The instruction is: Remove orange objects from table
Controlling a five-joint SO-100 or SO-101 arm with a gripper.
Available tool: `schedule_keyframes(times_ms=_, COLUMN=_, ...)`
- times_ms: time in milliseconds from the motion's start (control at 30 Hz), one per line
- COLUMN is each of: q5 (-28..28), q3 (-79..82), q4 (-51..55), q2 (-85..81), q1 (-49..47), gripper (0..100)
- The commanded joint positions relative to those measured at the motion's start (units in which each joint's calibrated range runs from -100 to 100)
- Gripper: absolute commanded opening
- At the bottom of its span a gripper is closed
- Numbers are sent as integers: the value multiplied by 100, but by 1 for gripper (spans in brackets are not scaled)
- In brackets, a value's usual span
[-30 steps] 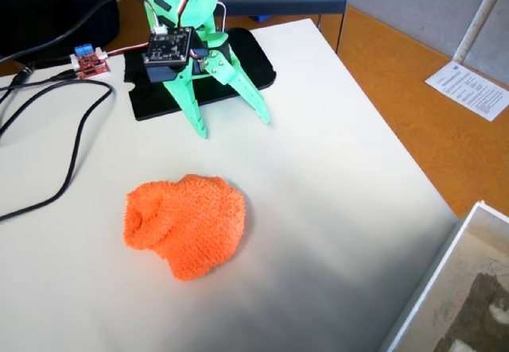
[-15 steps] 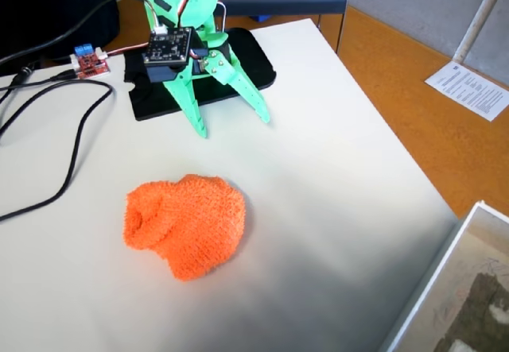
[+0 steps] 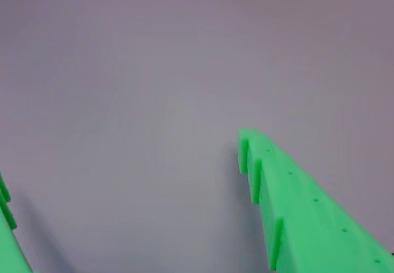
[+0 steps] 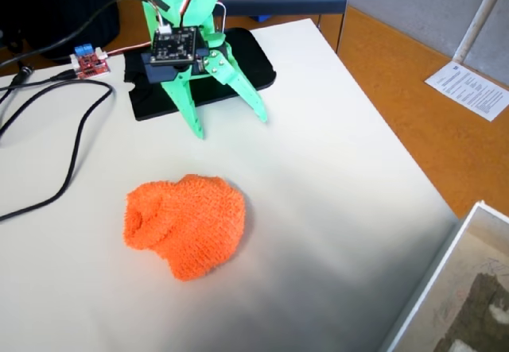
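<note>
An orange knitted cloth (image 4: 185,225) lies crumpled on the white table (image 4: 334,177), left of the middle in the fixed view. My green gripper (image 4: 229,126) hangs open and empty above the table, beyond the cloth and a hand's width from it. In the wrist view only bare table shows between the two green fingers (image 3: 295,199); the gripper's gap (image 3: 123,168) holds nothing and the cloth is out of that view.
A black base plate (image 4: 250,62) sits under the arm at the table's back. Black cables (image 4: 64,153) and a small red board (image 4: 90,63) lie at the left. The table's right edge (image 4: 406,161) drops to an orange floor; a framed board (image 4: 461,296) stands at the lower right.
</note>
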Motion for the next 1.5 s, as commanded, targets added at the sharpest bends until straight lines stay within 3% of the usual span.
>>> schedule_keyframes(times_ms=0, q5=747, q3=-776, q4=-567, q2=101, q1=478, gripper=40)
schedule_keyframes(times_ms=267, q5=327, q3=-4304, q4=-2667, q2=3416, q1=692, gripper=40)
schedule_keyframes(times_ms=467, q5=254, q3=-6988, q4=-1321, q2=6320, q1=958, gripper=42)
schedule_keyframes(times_ms=633, q5=239, q3=-6503, q4=-1370, q2=7562, q1=1239, gripper=54)
schedule_keyframes(times_ms=900, q5=283, q3=-6222, q4=-1475, q2=8427, q1=1365, gripper=57)
schedule_keyframes(times_ms=1100, q5=464, q3=-6319, q4=-1751, q2=8939, q1=1424, gripper=57)
schedule_keyframes(times_ms=1467, q5=733, q3=-6125, q4=-2732, q2=9383, q1=1727, gripper=47)
